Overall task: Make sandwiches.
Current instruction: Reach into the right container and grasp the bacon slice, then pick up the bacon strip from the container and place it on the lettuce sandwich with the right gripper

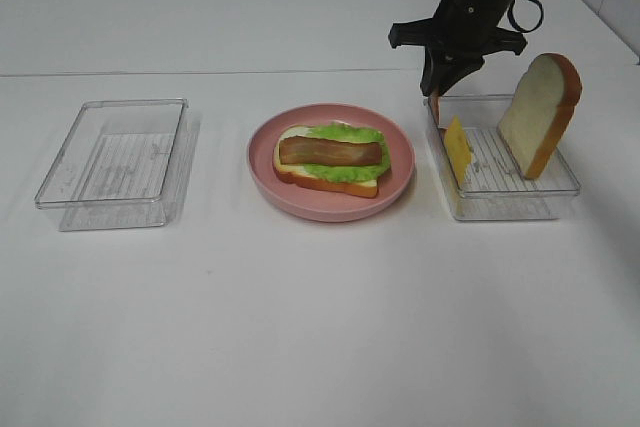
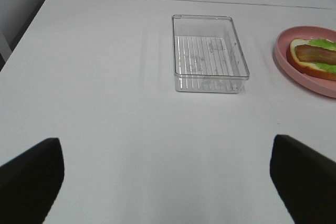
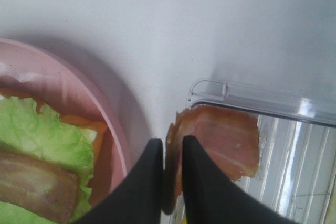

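So, the jaws of the right gripper [image 3: 173,148] are pinched shut on the thin edge of a bacon strip [image 3: 220,140], caught right at the plate-side far corner of the right tray [image 1: 560,187]. In that same tray a yellow cheese square [image 1: 457,149] is propped on edge and a bread slice [image 1: 540,112] is leaned upright against the far side. Just beside it, the half-built sandwich [image 1: 330,159] is laid out on the pink plate [image 1: 330,213]: bottom bread, lettuce, one bacon strip on top. The step in hand can be judged as fetching the second bacon piece (cheese and top slice are not yet placed). Next, the strip needs to be lifted clear of the tray wall, then carried over to the lettuce, and with so little of it gripped it could slip. The left gripper [image 2: 165,148] is held wide open over bare table, near the left tray [image 2: 210,85].
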`<state>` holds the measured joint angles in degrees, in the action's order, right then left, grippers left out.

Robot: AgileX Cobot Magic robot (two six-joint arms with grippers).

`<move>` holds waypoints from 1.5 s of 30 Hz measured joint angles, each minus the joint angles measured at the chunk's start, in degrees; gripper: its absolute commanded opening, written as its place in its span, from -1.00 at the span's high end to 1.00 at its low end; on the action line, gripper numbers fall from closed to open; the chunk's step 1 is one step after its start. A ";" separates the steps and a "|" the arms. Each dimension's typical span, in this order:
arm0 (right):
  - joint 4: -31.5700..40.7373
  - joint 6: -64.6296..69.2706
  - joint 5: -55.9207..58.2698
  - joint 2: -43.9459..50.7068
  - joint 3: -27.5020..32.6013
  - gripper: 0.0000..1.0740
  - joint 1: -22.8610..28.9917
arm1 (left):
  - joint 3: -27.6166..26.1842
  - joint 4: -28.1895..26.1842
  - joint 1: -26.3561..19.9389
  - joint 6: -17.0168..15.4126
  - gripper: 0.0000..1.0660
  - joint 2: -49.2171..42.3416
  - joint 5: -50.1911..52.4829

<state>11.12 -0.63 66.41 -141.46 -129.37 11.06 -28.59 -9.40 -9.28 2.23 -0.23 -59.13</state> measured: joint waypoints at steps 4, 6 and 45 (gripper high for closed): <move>-0.06 0.00 0.06 0.00 0.00 1.00 0.00 | 0.00 0.00 0.00 0.00 -0.88 0.00 0.00; -0.06 0.00 0.06 0.00 0.00 1.00 0.00 | 0.00 0.00 0.00 0.00 -0.88 0.00 0.00; 24.29 -6.47 2.75 18.16 4.30 1.00 0.00 | 0.00 0.00 0.00 0.00 -0.88 0.00 0.00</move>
<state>35.41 -7.10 69.16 -123.30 -125.08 11.06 -28.59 -9.40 -9.28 2.23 -0.23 -59.13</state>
